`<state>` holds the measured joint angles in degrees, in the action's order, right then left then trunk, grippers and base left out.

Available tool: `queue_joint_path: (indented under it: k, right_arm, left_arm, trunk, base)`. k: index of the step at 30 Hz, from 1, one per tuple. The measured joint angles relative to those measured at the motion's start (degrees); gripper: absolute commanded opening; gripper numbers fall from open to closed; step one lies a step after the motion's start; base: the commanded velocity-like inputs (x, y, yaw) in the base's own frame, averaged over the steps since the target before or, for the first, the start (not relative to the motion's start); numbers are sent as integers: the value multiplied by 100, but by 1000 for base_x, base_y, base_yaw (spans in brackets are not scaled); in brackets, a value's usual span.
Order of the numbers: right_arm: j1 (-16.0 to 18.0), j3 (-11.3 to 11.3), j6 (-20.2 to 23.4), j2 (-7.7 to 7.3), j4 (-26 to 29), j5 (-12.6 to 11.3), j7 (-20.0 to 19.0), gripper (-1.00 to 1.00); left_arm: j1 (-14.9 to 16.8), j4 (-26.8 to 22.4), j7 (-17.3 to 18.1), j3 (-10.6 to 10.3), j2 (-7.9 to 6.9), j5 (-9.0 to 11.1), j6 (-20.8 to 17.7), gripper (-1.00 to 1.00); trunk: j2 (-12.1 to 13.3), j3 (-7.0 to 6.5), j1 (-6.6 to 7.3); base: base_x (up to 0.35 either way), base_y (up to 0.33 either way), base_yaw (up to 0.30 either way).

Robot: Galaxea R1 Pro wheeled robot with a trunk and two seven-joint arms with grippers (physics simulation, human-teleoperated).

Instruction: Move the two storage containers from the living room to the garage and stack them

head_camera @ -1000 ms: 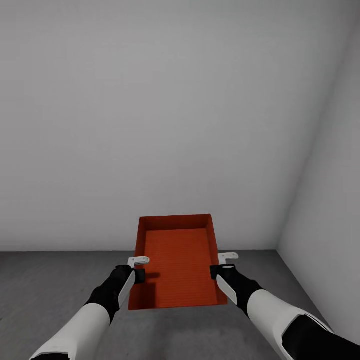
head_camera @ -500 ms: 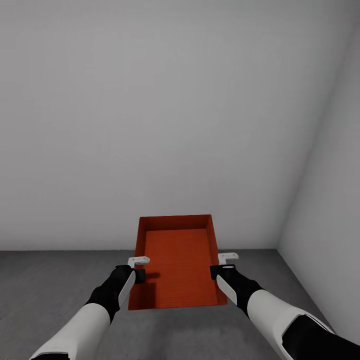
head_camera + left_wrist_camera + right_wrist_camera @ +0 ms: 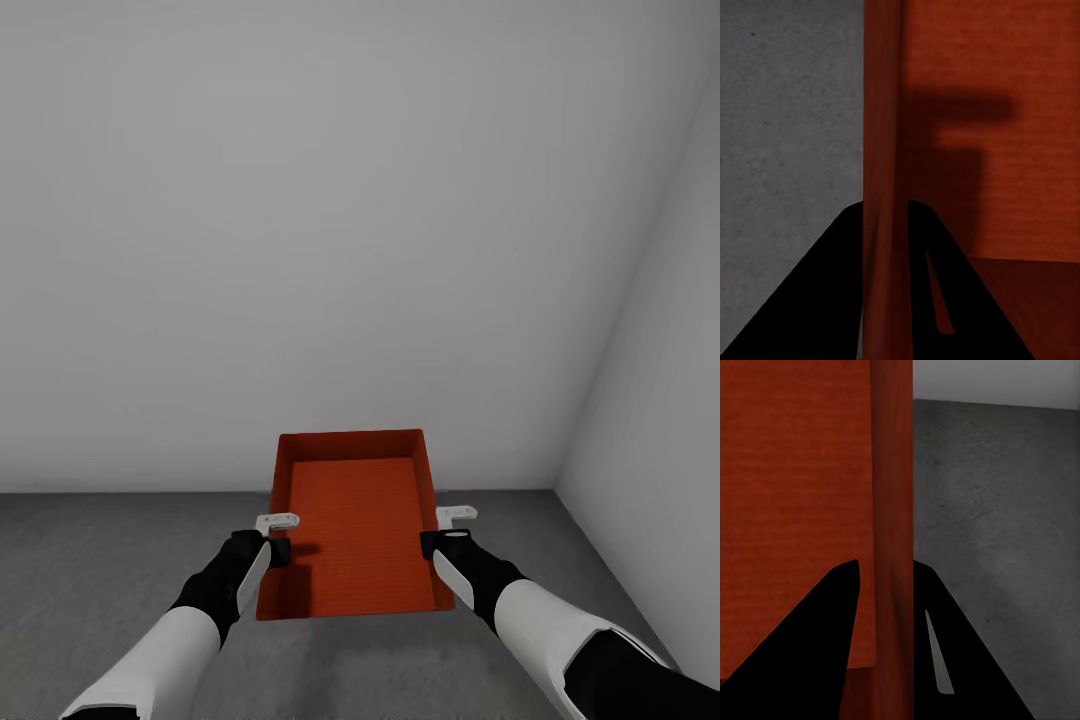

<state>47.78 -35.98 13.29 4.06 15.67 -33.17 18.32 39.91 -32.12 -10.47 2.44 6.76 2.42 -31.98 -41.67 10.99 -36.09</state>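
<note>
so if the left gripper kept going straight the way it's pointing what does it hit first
Probably the grey concrete floor below, though depth is unclear. The left gripper is shut on the storage container's wall, so the container would go along.

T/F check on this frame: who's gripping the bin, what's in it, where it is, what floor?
1. Both grippers clamp the bin, left gripper on one long wall, right gripper on the other. True.
2. The bin holds a second bin. False: it is empty, with only its bare bottom showing.
3. The bin rests on the floor. False: it is held up above it.
4. The floor is grey concrete. True.
5. A door stands ahead. False: only the plain white wall is ahead.
</note>
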Motion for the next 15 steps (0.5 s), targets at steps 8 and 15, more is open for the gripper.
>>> queue_joint_path:
  k: [8, 15]
  right_arm:
    - [0, -4, 0, 2, 0, -4, 4, -100]
    - [1, -1, 6, 7, 0, 3, 9, -100]
  left_arm:
    - [0, 0, 0, -3, -3, 8, -1, -100]
    - [0, 1, 1, -3, -8, 18, -3, -100]
  trunk:
    - [-322, 219, -176]
    - [-603, 374, -330]
  base:
    - [0, 0, 0]
    - [0, 0, 0]
